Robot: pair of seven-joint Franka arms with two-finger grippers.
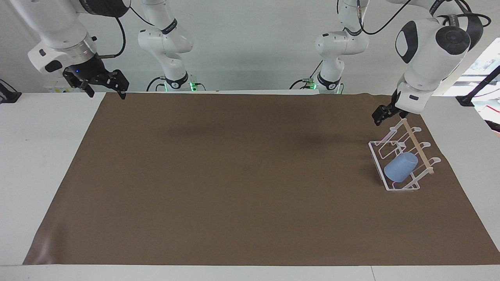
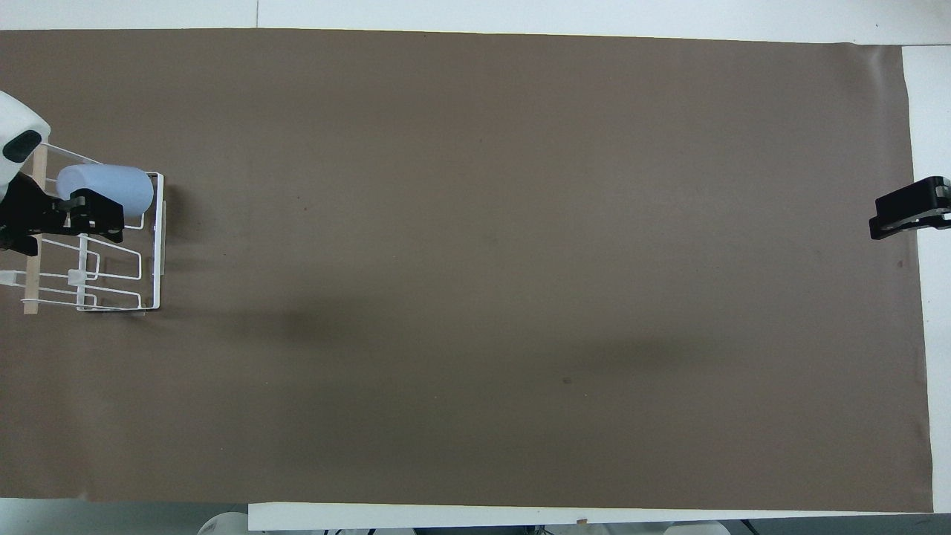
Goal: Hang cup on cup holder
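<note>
While the brown mat (image 1: 250, 175) covers most of the white table (image 1: 43, 164), the cup holder (image 1: 379, 164) stands on it at the left arm's end, its wooden rod (image 1: 418, 148) across the top. On 1 of its slanted prongs, the one farthest from the robots, hangs the cup (image 1: 400, 167), tilted, mouth down toward the base. Raised over the holder's end nearest the robots, the left gripper (image 1: 384, 113) is clear of the cup and carries nothing; its fingers are spread. Waiting over the middle of the mat's edge at the right arm's end, the right gripper (image 1: 105, 86) has its fingers spread and empty.
</note>
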